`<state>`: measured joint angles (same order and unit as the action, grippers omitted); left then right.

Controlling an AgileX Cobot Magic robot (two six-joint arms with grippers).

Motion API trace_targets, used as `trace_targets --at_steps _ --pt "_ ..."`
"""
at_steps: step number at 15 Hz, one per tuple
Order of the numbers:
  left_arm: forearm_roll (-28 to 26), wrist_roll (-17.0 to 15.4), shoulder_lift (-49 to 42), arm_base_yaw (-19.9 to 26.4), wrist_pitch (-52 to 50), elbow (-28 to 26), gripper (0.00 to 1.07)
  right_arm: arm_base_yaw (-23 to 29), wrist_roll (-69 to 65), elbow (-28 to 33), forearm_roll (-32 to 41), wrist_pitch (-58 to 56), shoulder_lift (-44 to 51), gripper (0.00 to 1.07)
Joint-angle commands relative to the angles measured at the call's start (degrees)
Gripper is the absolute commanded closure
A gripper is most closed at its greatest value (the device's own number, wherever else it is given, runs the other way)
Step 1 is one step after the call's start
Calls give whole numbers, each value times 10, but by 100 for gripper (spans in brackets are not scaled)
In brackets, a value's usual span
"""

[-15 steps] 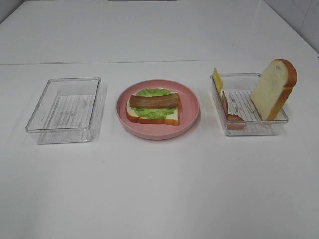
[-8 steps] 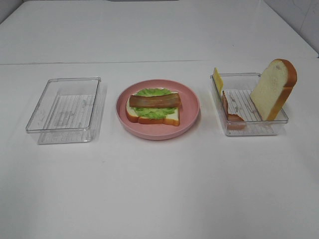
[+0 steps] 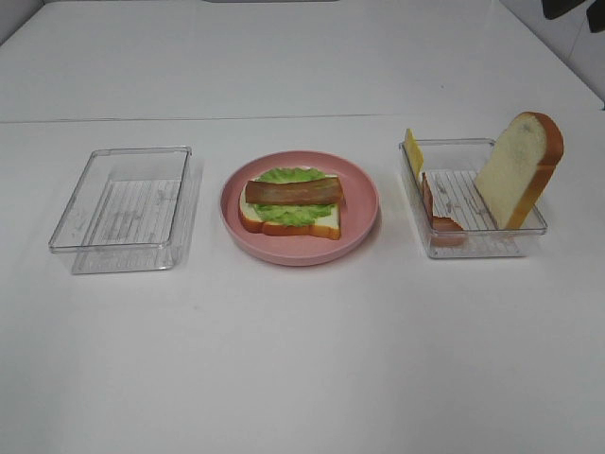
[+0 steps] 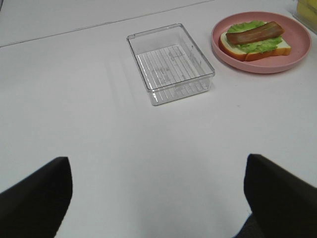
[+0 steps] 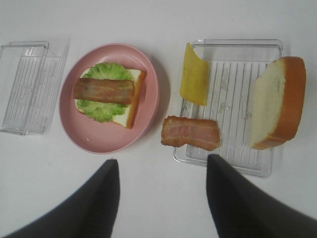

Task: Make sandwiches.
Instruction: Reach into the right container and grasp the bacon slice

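Since the earlier frames, only a dark part [image 3: 565,8], which we judge to belong to the right arm, has entered the far corner of the high view; nothing on the table has shifted.

The right gripper [image 5: 161,168] hangs released, fingers apart, nothing between them. Just ahead of it lies the ham slice [image 5: 190,132], pink and streaked, propped over the rim of the clear ribbed tray [image 5: 237,44]. Its long axis runs from one finger towards the other.

In the same tray, the thin yellow cheese slice [image 5: 193,74] and the thick crusted bread slice [image 5: 277,101] lean upright. Beside the tray, the pink plate [image 5: 148,89] bears the started sandwich [image 5: 104,90]: bread, ruffled lettuce, brown bacon strip.

The left gripper [image 4: 156,161] is wide apart, empty, and well away. We judge the right arm nearer.
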<state>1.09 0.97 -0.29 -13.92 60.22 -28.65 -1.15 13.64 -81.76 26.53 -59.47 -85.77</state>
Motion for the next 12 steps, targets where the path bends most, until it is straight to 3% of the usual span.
trace_targets --at_steps 1,2,5,12 --pt "3 -4 -13 -1 -3 1 17 33 9 -19 -17 -10 -53 57" --pt "3 -4 -13 -1 -3 1 17 89 -11 -27 -64 -10 -103 57" --pt "3 -6 -13 -1 -3 1 17 139 -84 -27 -107 -9 -165 57" --pt "9 -15 -13 -1 -3 1 17 152 -116 -87 -116 -5 -299 57"
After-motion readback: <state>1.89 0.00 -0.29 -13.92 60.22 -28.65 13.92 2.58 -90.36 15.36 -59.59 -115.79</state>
